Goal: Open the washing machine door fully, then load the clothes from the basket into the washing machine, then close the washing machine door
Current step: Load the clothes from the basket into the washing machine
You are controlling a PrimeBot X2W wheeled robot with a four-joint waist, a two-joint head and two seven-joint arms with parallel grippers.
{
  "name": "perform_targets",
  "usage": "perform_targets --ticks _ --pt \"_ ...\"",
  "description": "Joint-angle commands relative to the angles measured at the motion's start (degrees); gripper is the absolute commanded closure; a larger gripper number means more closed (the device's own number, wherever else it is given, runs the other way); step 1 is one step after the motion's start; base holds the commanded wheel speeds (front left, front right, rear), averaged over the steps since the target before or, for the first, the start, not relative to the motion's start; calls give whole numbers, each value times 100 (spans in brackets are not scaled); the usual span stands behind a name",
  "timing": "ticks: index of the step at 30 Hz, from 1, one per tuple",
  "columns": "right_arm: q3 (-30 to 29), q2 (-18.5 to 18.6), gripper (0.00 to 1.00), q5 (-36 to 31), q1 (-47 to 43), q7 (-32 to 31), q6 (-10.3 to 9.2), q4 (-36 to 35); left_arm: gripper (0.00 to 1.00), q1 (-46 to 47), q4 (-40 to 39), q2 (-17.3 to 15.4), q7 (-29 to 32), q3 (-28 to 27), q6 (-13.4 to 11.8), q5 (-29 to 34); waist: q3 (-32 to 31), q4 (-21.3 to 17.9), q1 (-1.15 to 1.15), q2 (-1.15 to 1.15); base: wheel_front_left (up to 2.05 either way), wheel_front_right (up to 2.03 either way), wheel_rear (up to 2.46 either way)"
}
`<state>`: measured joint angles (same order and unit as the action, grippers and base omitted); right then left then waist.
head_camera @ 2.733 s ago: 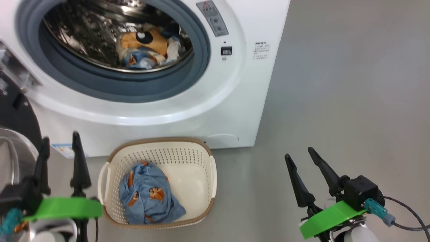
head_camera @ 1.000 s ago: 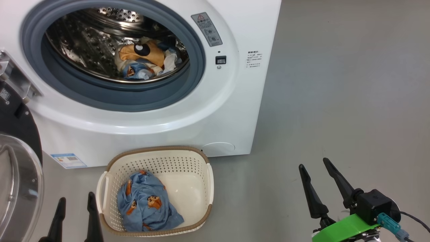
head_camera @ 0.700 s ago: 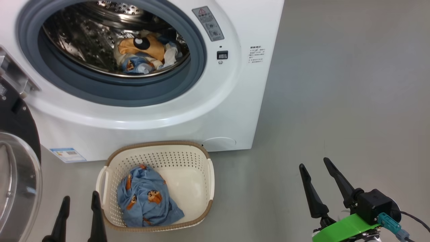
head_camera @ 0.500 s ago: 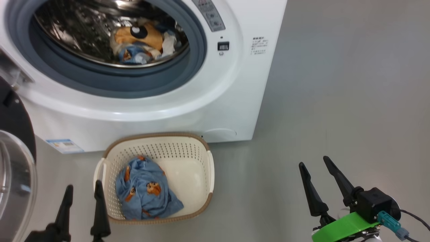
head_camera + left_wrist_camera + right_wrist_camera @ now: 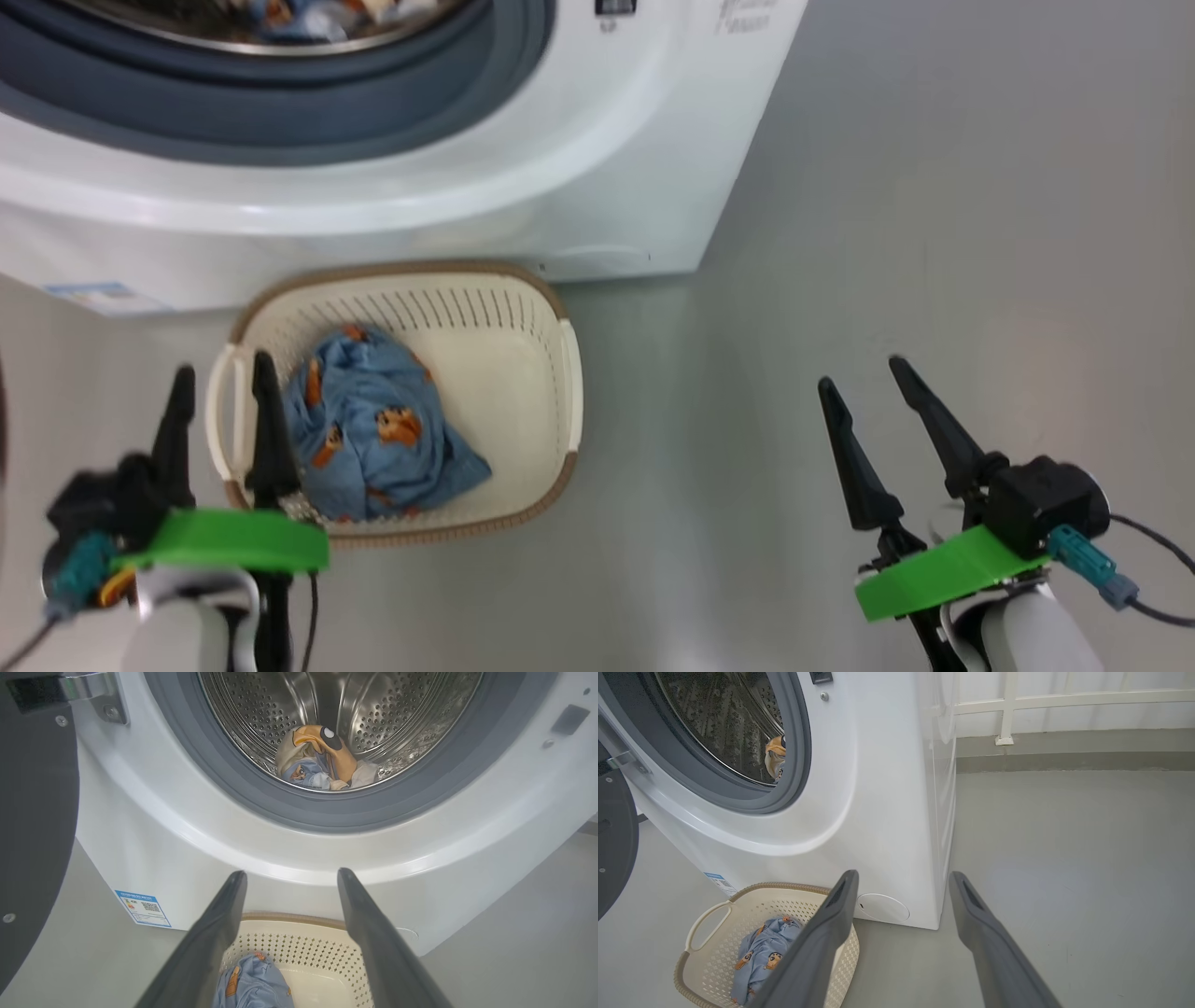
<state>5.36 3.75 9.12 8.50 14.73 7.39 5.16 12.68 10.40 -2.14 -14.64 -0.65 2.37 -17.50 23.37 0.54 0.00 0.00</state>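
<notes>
Head view first: our camera has dipped since a moment ago, so most of the washing machine [image 5: 607,140] slides off the top edge and the basket [image 5: 571,392] sits left of centre; the things themselves have not moved. Our left gripper [image 5: 222,367], jaws spread and empty, now stands over the basket's left rim beside the clothes [image 5: 373,429]. The right gripper [image 5: 861,373], equally released, hangs well apart over the floor [image 5: 934,233]. We judge another pickup comes next.

Left wrist view: the washing machine door [image 5: 32,812] hangs swung open at the left, with more clothes already in the drum [image 5: 261,714].

Right wrist view — we count one basket, one blue garment left in it, one door, one gripper.
</notes>
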Motion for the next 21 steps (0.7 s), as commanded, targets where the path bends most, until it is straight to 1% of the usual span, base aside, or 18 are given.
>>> perform_targets --ticks 1,6,11,12,15,21 --pt "188 11 0 -79 116 27 10 -162 0 286 80 -74 -36 -235 45 -26 693 -127 0 0 0 0 0" --pt "267 0 0 -93 283 27 10 -201 0 939 723 -74 -36 -397 177 55 1236 -242 0 0 0 0 0" --pt "322 -8 0 -119 388 27 10 -261 0 1503 1142 -74 -36 -617 284 144 1754 -336 0 0 0 0 0" --pt "322 -8 0 -119 388 27 10 -261 0 1503 1142 -74 -36 -617 284 144 1754 -336 0 0 0 0 0" --pt "299 -13 0 -152 440 27 10 -342 0 1808 1531 -98 -36 -753 340 231 2035 -396 0 0 0 0 0" --pt "282 -22 0 -192 442 27 10 -448 0 2431 2457 -210 -36 -853 420 381 2484 -449 0 0 0 0 0"
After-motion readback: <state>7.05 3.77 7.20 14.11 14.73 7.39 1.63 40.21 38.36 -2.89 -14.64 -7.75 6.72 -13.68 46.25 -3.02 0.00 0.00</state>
